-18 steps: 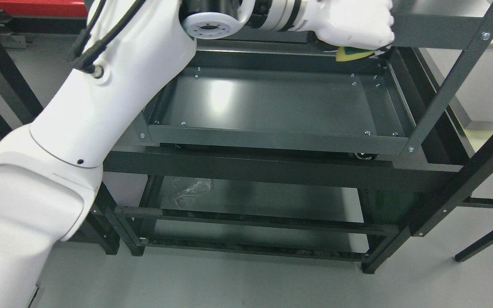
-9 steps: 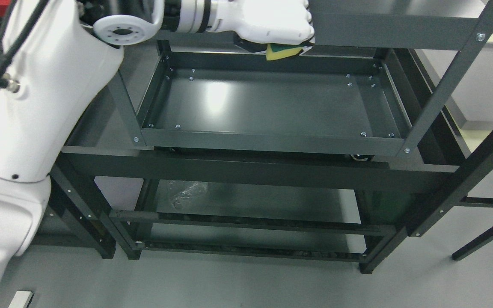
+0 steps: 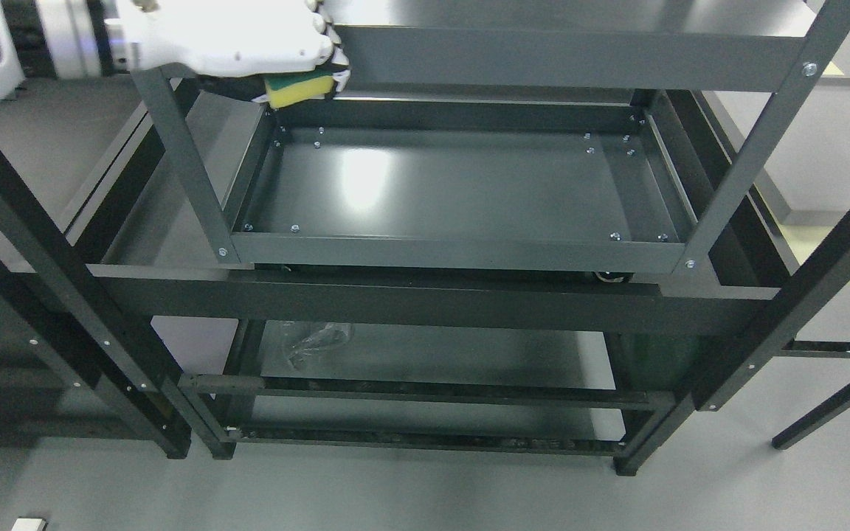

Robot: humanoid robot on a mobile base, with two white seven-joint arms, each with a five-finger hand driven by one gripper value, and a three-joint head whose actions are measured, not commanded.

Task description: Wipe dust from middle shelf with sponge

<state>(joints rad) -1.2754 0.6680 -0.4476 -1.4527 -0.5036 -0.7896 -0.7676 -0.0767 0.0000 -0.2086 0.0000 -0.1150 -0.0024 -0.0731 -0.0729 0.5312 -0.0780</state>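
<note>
- The left hand [image 3: 229, 37] sits at the far left corner of the middle shelf [image 3: 454, 184], its white fingers [image 3: 322, 33] clenched around the sponge [image 3: 298, 88].
- The sponge — yellow with a green layer — pokes out under the hand, just above the shelf's back left rim; whether it touches the metal I cannot tell.
- The shelf's dark tray shows a pale glare left of its middle.
- Below the shelf, on a lower level, lies a crumpled clear plastic wrap [image 3: 318, 339].

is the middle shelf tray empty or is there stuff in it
Empty: the dark grey metal middle shelf tray shows only bare floor and corner screws. The yellow-green sponge, gripped by the white left hand, is at its back left corner.
</note>
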